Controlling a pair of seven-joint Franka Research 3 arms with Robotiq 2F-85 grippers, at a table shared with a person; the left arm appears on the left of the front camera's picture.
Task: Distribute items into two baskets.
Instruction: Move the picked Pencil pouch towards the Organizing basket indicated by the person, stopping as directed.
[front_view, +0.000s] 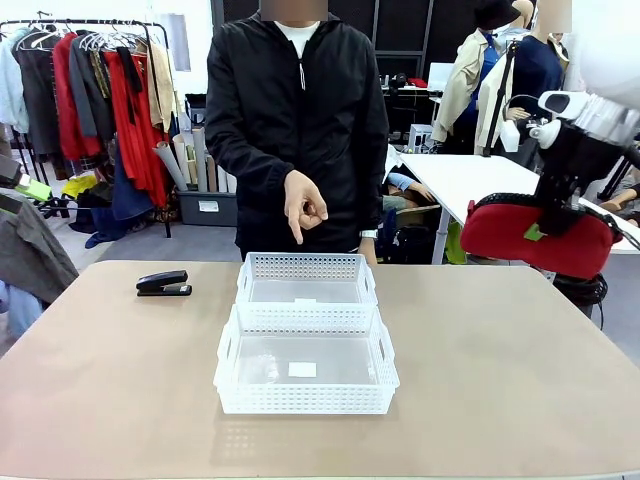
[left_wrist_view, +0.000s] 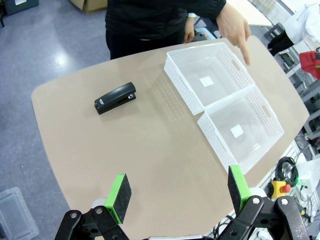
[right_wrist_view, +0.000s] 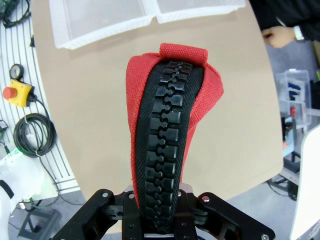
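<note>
Between the shut jaws of the right gripper (right_wrist_view: 160, 202) the red pouch (right_wrist_view: 170, 125) hangs in the air, and the two baskets (front_view: 305, 398) ahead of and below it hold nothing. Beyond the left gripper (left_wrist_view: 177, 192), spread wide and holding nothing, the stapler (left_wrist_view: 115, 98) lies on the table (front_view: 500, 380) off to one side of the baskets. By my reckoning both items are yet to be placed.

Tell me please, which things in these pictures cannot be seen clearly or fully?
- Right wrist view: the red pouch covers the pads of the right hand that grips it.
- Right wrist view: the two baskets are cut off by the top edge.
- Left wrist view: the print on the stapler and on the white stickers inside the baskets is too small to read.
- Front view: the pouch hides one of the right hand's fingertips.
</note>
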